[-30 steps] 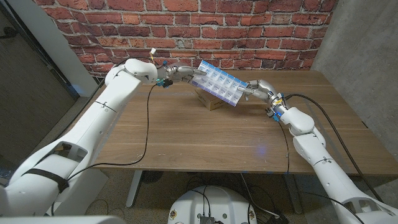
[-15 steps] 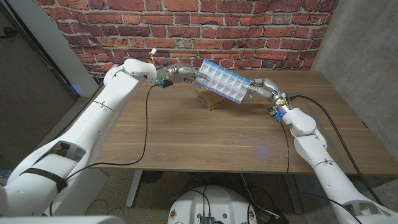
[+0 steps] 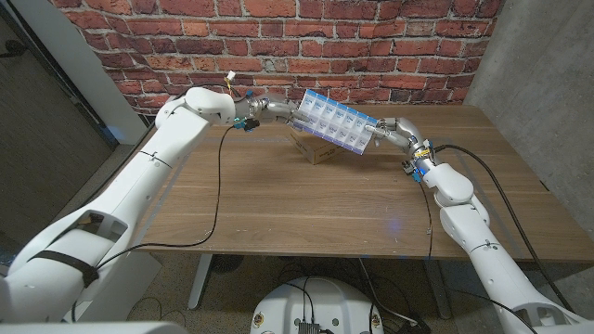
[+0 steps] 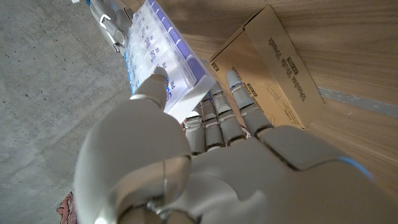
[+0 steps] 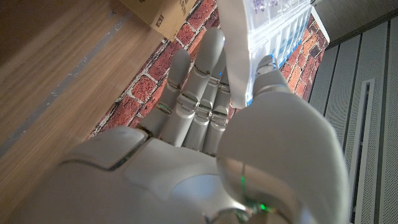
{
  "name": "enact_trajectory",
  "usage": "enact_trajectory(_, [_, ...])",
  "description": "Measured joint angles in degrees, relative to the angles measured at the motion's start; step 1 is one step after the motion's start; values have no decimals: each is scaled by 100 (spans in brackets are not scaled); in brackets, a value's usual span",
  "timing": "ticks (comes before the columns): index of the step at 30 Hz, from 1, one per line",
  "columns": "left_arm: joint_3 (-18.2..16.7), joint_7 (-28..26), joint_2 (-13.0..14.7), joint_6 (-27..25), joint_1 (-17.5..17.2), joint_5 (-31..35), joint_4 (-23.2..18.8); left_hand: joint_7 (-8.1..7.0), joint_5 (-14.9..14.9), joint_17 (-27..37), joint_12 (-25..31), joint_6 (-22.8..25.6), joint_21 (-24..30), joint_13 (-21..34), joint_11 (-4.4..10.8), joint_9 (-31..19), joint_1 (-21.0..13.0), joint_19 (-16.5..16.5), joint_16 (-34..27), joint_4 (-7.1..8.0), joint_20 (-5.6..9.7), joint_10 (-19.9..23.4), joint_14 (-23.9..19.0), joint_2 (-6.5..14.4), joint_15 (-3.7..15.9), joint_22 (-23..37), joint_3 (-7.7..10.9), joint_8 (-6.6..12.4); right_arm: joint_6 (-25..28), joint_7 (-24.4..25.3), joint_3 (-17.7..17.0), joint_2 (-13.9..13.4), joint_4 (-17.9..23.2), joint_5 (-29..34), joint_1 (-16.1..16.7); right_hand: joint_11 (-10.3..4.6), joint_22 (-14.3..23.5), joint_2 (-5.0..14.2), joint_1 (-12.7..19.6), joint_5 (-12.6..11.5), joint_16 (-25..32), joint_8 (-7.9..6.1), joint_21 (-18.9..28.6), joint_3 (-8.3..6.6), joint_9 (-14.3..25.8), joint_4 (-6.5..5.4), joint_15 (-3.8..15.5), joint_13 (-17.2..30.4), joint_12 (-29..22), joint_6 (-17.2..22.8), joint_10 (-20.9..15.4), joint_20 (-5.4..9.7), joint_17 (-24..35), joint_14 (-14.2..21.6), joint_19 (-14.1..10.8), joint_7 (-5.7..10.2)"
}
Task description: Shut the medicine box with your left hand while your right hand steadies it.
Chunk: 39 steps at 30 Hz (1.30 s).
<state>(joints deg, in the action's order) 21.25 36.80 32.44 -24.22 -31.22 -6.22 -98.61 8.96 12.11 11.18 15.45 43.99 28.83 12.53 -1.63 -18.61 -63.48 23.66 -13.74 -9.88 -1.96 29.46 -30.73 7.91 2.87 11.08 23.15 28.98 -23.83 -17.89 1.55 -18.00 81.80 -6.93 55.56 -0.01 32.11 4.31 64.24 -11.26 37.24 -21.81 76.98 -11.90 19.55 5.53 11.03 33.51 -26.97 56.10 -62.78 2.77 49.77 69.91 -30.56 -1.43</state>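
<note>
The medicine box point(image 3: 334, 124), a clear pill organiser with blue-violet lids in rows, hangs tilted in the air above a small cardboard box point(image 3: 314, 148). My left hand point(image 3: 277, 109) grips its far-left end; in the left wrist view the thumb presses on the lids point(image 4: 163, 73) and the fingers point(image 4: 239, 102) lie under the medicine box point(image 4: 152, 46). My right hand point(image 3: 391, 130) holds the opposite end; in the right wrist view the medicine box point(image 5: 277, 28) sits pinched between thumb and fingers of that hand point(image 5: 205, 118).
The cardboard box point(image 4: 273, 62) lies on the wooden table point(image 3: 306, 209) near its back middle, right under the medicine box, also seen as the cardboard box point(image 5: 163, 15). A brick wall point(image 3: 371, 46) stands behind the table. Black cables run along both arms.
The medicine box has stayed at about the same height and shows about the same face as before. My right hand has shifted a little to the right with it; the left hand barely moved.
</note>
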Motion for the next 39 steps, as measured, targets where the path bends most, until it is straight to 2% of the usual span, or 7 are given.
enact_trajectory(5, [68, -63, 51, 40, 0, 116, -79, -76, -40, 15, -22, 117, 65, 41, 44, 0, -131, 30, 0, 117, 31, 60, -121, -130, 19, 26, 117, 63, 1, 30, -28, 24, 28, -22, 27, 0, -45, -1, 1, -25, 0, 2, 2, 19, 0, 8, 0, 4, 0, 0, 0, 0, 0, 0, 0, 0])
enact_trajectory(13, [139, -218, 126, 349, -31, 335, -160, -75, -128, 64, -22, 162, 179, 105, 50, -7, -131, 93, -25, 205, 94, 115, -299, -130, 28, 60, 205, 120, 0, 28, -67, 71, 14, -128, 37, 0, -105, -1, 1, -26, -48, 19, 58, 9, 0, 17, 34, 7, 45, 31, 0, 0, -1, 33, 0, -30])
enact_trajectory(16, [149, -312, 146, 539, -69, 404, -177, -177, -120, 91, -22, 164, 239, 143, 73, -60, -129, 132, -52, 209, 133, 154, -369, -129, 42, 80, 202, 145, -6, 4, -73, 90, -15, -178, 35, 0, -132, -10, 10, -26, -48, 19, 82, 9, 0, 18, 34, 5, 45, 43, 0, 0, -1, 34, 0, -18])
enact_trajectory(20, [186, -466, 188, 866, -111, 529, -188, -330, 25, 123, -22, 49, 304, 198, 107, -383, -85, 132, -68, 346, 133, 187, -428, -85, 41, 106, 65, 236, -24, -50, -92, 121, -58, -266, 15, 0, -159, -17, 17, -25, -48, 35, 82, 9, 0, 18, 34, 5, 38, 74, 0, 0, 27, 34, 0, 13])
enact_trajectory(25, [233, -639, 217, 1367, -148, 624, -127, -474, 212, 149, -22, -103, 381, 297, 201, -396, 47, 45, -45, 495, 220, 103, -355, 46, 34, 168, -83, 529, -45, -139, -116, 163, -115, -404, -23, 0, -185, -24, 24, -25, -48, 39, 124, 9, 4, 18, 34, 5, 33, 82, 0, 19, 28, 33, -22, 22])
enact_trajectory(31, [261, -762, 206, 1943, -178, 562, 81, -428, 459, 182, 2, -302, 539, 420, 219, -433, 161, 26, -22, 646, 282, 85, -352, 157, 31, 265, -234, 826, 9, -368, -135, 204, -201, -674, -85, 0, -262, -24, 24, -24, -48, 17, 169, 9, 27, 18, 56, 9, -1, 132, 0, 20, 53, 56, -127, -11])
enact_trajectory(39, [251, -978, 140, 2497, -273, 367, 256, -511, 858, 260, 45, -755, 827, 636, 185, -1366, 269, -170, 67, 772, 225, 6, -262, 213, 39, 515, -359, 897, 278, -729, -164, 231, -281, -1067, -171, 0, -388, -24, 24, -21, -10, 19, 214, 9, 28, 18, 73, 48, -1, 194, 0, 40, 53, 73, -351, -72])
